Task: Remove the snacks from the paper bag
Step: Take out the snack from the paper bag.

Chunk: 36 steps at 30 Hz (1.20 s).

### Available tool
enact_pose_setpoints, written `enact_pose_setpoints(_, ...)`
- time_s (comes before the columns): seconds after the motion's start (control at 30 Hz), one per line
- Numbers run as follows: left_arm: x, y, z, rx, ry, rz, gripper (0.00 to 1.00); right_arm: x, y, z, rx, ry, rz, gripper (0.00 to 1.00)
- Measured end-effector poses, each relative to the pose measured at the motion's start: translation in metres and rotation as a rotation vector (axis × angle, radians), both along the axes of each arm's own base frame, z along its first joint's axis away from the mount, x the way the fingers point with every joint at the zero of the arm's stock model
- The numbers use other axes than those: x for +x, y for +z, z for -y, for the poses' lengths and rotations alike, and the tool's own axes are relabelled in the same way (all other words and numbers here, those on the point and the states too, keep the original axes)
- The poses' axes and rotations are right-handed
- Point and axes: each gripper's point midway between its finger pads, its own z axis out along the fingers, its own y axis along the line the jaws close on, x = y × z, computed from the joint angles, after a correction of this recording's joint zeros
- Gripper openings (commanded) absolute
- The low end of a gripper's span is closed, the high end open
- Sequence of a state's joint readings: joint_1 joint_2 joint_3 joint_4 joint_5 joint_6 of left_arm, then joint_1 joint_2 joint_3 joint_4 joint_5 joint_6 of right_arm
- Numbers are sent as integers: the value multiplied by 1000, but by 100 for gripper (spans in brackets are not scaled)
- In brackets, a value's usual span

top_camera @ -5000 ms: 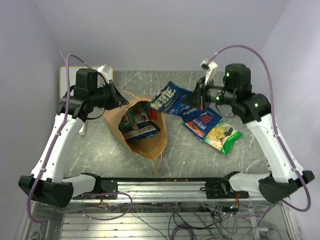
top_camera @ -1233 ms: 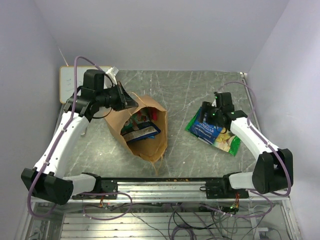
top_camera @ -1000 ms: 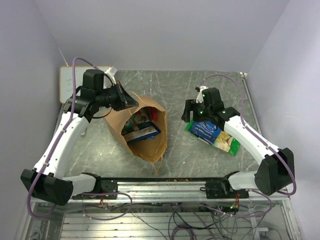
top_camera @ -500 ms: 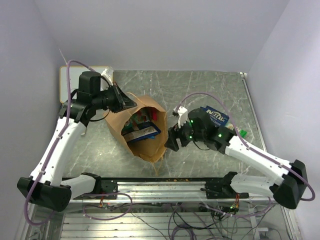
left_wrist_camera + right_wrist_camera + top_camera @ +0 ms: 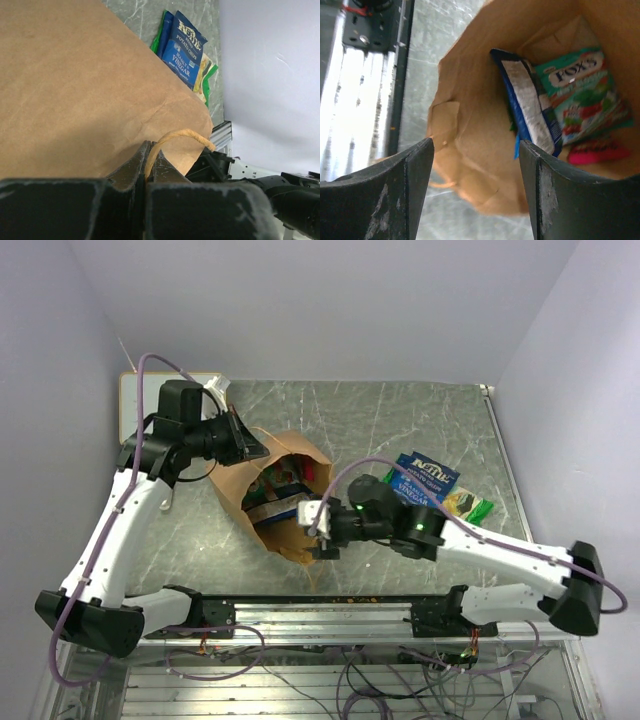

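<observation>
Right arm has dropped the blue potato-chip packet [image 5: 428, 472] on the pile at the right of the table and swung back across. The right gripper [image 5: 314, 532] is now at the mouth of the paper bag [image 5: 290, 540], jaws spread wide with nothing in them; in the right wrist view they frame the opening. So one more snack is out and the next pick is lined up, not started. The left gripper [image 5: 243, 445] hasn't budged: jaws pinched tight on the bag's twisted paper handle [image 5: 176, 135], holding the far rim up so the mouth stays open toward the right arm. The bag lies on its side left of centre, mouth toward the near edge. Counts: one bag. Out on the table, the blue chip packet sits on top of a green packet [image 5: 470, 506]. The left wrist view shows a second blue edge under it, and two packets lay there before this drop, so call it three out. Inside the bag, three are visible: a blue packet with a white strip [image 5: 530, 110], a green FOX'S packet [image 5: 580, 82] and a red one [image 5: 595, 152] at the back. More could be hidden underneath. Roughly halfway, I'd judge.
</observation>
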<state>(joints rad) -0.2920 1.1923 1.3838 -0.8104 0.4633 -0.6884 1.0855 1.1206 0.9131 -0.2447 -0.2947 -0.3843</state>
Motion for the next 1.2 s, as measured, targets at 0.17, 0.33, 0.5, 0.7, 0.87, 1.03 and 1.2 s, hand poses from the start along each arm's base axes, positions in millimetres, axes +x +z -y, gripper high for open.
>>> enact_pose_setpoints(0.17,1,-4,-1,31,-26,16,7,21,-25,-39,-122,148,228,63)
enact_pose_setpoints(0.33,1,-7,-3,60,-51,41,7,47,-59,-62,-203,183,365,59)
enact_pose_setpoints(0.5,-5,-15,-8,106,-69,29,7,64,-91,-74,-261,182,403,58)
enact_pose_setpoints(0.7,-8,-12,-14,156,-88,57,7,81,-102,-88,-247,141,449,56)
enact_pose_setpoints(0.87,-8,-13,-15,166,-95,68,7,101,-108,-88,-241,99,459,51)
enact_pose_setpoints(1.03,-11,-16,-16,169,-98,67,7,117,-113,-87,-238,62,470,38)
enact_pose_setpoints(1.2,-12,-18,-16,173,-101,64,7,128,-113,-91,-237,30,480,22)
